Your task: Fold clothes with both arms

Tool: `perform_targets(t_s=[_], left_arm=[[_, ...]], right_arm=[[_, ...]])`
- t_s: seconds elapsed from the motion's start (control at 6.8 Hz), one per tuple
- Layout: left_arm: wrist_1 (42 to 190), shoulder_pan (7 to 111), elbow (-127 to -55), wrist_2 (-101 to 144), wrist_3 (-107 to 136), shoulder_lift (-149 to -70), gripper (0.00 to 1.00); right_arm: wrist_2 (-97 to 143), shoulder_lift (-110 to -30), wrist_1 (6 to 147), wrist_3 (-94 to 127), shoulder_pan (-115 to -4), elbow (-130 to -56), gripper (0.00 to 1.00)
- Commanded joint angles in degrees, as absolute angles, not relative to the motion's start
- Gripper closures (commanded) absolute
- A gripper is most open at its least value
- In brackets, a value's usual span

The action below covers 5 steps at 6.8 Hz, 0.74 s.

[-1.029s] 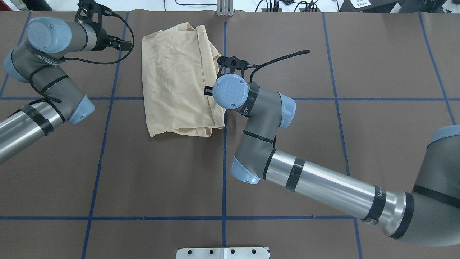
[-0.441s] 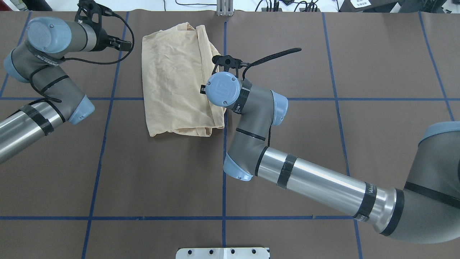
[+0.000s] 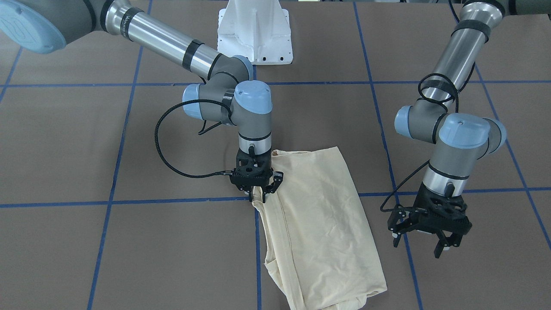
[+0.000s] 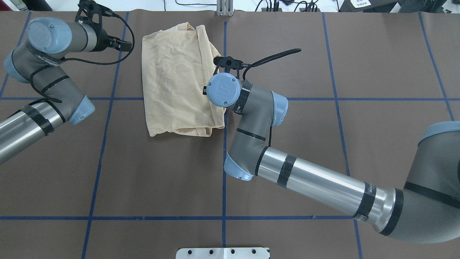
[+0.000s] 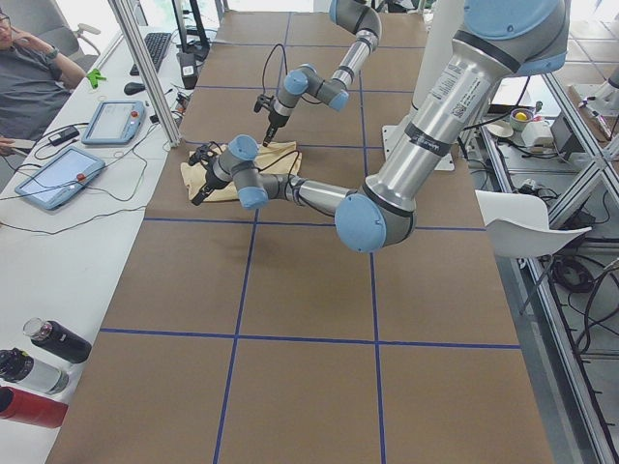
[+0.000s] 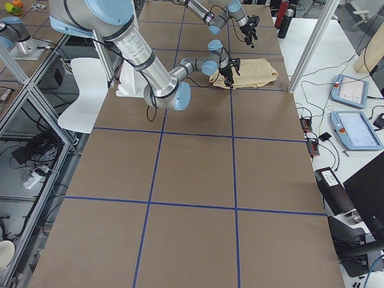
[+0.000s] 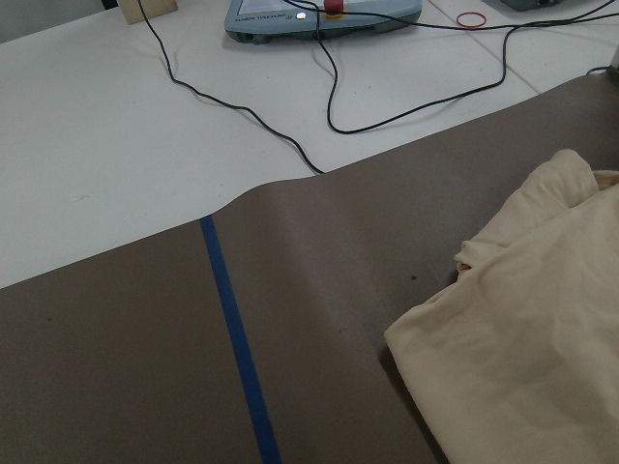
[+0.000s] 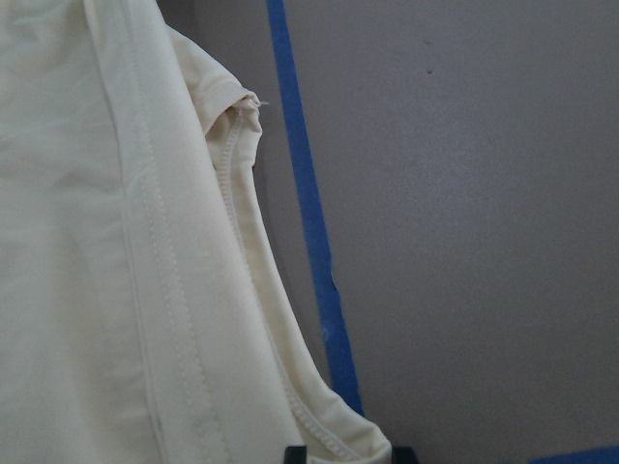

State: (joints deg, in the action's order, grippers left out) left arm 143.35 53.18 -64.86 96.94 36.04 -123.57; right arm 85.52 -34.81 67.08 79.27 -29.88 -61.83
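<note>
Right gripper [image 3: 258,196] down on the T-shirt's [image 3: 318,215] 3 o'clock edge, left gripper [image 3: 419,249] spread wide and empty.
Taking 12 o'clock as away from the robot in the overhead view, the T-shirt lies flat on the table [image 3: 129,241] at about 11 o'clock. It is already a long narrow panel with no print showing. The right gripper's tips sit at the stitched hem on that edge, but I cannot tell whether they have closed on it. The left gripper hangs clear of the cloth, just off its 10 o'clock corner. This looks like the grasp for another fold. Next, the right gripper likely needs a firm pinch on the hem. The left gripper should come in and take a matching edge, so both arms can lift and carry the cloth over evenly.
</note>
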Motion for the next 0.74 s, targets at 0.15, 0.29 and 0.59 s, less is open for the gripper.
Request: perform_targets(t_s=[0.15, 0.29, 0.59], left_arm=[[143.3, 53.2, -64.9, 96.9, 36.0, -123.6, 0.00], [143.3, 53.2, -64.9, 96.9, 36.0, -123.6, 0.00], [143.3, 53.1, -64.9, 96.9, 36.1, -123.7, 0.00]], right_arm=[[85.5, -34.8, 67.1, 78.3, -30.0, -62.1, 1.00], [85.7, -35.2, 67.3, 78.4, -30.0, -63.4, 1.00], [86.2, -41.2, 67.5, 78.1, -30.0, -71.6, 1.00]])
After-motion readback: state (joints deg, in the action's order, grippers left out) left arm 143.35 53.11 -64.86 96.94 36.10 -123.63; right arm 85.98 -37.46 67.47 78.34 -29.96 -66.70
